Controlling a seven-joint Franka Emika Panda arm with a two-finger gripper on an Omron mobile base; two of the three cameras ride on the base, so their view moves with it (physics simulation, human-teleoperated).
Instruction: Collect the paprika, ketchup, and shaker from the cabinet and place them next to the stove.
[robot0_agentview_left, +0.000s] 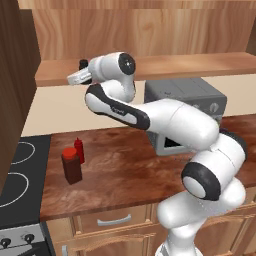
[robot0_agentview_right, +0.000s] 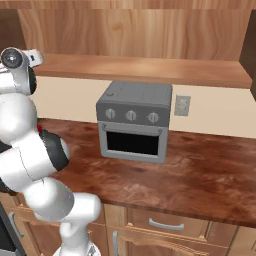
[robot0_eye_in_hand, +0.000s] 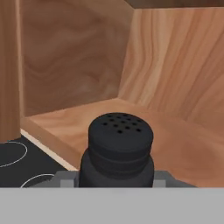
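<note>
Wood-grain panels form the back and side walls of the cabinet (robot0_eye_in_hand: 175, 65), where the claw (robot0_eye_in_hand: 116, 177) sits at the shelf plank's left end. Its grey tips show on either side of the shaker (robot0_eye_in_hand: 118, 148), which they hold off the plank, at its front edge. That shaker is a small black cylinder with a narrower, rounded top dotted with holes. Below the cabinet, on the brown desk (robot0_agentview_left: 125, 170), the paprika (robot0_agentview_left: 71, 165), a dark jar with a red cap, stands just beside the slim red ketchup (robot0_agentview_left: 79, 150). Both are near the stove (robot0_agentview_left: 15, 175), on its right. A grey toaster oven (robot0_agentview_right: 134, 122) sits on the desk, further right.
</note>
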